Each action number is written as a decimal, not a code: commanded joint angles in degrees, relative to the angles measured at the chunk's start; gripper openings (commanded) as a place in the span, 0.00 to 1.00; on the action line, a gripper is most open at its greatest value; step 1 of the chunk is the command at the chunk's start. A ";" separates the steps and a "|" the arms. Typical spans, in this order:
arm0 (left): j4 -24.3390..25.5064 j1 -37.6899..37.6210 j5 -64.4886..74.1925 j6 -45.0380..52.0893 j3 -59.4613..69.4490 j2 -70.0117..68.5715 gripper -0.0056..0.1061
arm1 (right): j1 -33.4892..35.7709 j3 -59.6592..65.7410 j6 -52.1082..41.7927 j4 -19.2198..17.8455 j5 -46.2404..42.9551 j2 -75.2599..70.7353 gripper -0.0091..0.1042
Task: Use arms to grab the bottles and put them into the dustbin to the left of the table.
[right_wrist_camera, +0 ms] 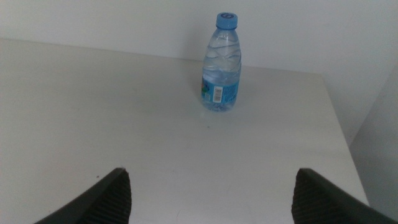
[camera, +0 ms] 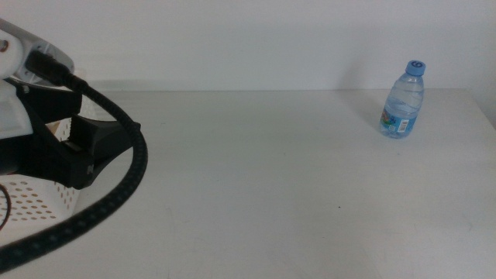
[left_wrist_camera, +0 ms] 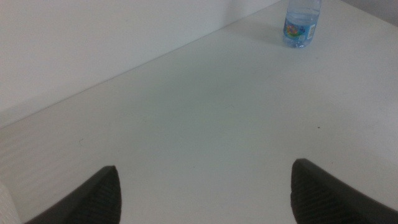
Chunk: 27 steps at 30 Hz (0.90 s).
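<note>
At the upper right of the middle view, a small clear water bottle point(camera: 404, 101) with a blue cap and blue label is seen standing upright on the white table point(camera: 271, 178), close to the far edge and the pale wall behind it. The same bottle is recorded at the top of the left wrist view point(left_wrist_camera: 300, 23), cut off by the frame, and centrally in the upper part of the right wrist view point(right_wrist_camera: 222, 65), where a barcode is visible on the label. The left arm point(camera: 66, 147) is observed at the left side of the middle view, with its thick black cable point(camera: 116, 194) curving down to the lower left corner. Beneath it, a white perforated basket point(camera: 35, 200) is partly visible at the lower left. The left gripper point(left_wrist_camera: 205, 186) is noted with jaws spread wide apart and nothing held, above bare table, well apart from the bottle. The right gripper point(right_wrist_camera: 211, 193) is likewise released, jaws parted and empty, with the bottle ahead of it.
</note>
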 commanded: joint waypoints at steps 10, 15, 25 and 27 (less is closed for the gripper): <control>-1.81 -0.28 -3.24 -0.21 -1.60 -0.46 0.86 | -0.26 -14.38 -0.13 -3.24 -14.66 24.95 0.68; -1.81 -0.28 -3.24 -0.21 -1.60 -0.46 0.86 | -0.26 -14.38 -0.14 -3.25 -24.73 33.93 0.68; -1.81 -0.28 -3.24 -0.21 -1.60 -0.46 0.86 | -0.26 -14.71 -0.41 -3.23 -54.16 53.17 0.68; -1.81 -0.28 -3.24 -0.21 -1.60 -0.46 0.86 | -0.26 -14.87 -0.73 -1.53 -59.24 57.38 0.68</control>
